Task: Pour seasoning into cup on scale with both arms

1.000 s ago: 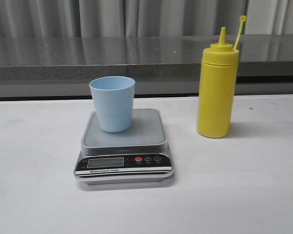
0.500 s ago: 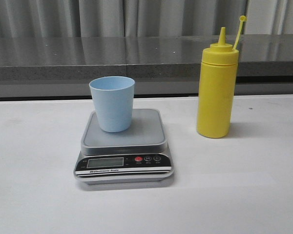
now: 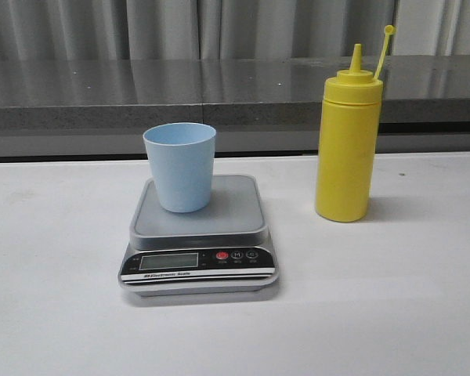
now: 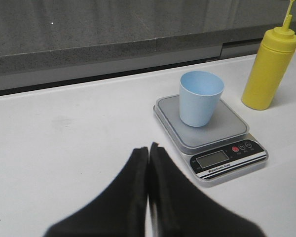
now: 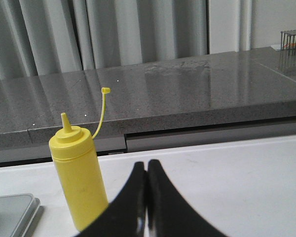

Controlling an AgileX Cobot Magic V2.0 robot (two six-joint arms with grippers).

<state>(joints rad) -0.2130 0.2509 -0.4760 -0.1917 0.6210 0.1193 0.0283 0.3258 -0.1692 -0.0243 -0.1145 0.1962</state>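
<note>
Nothing moved; scale (image 3: 200, 235) panel reads "Electronic Scale", left pincer (image 4: 148, 148) closed, right pincer (image 5: 147, 165) closed

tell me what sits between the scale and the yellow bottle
Nothing: in the front view only bare white table separates the scale from the yellow bottle.

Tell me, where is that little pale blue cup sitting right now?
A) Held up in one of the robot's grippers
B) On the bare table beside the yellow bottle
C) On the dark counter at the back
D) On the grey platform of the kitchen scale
D: the cup stands upright on the grey platform of the scale, apart from the yellow bottle, and no gripper touches it.
</note>
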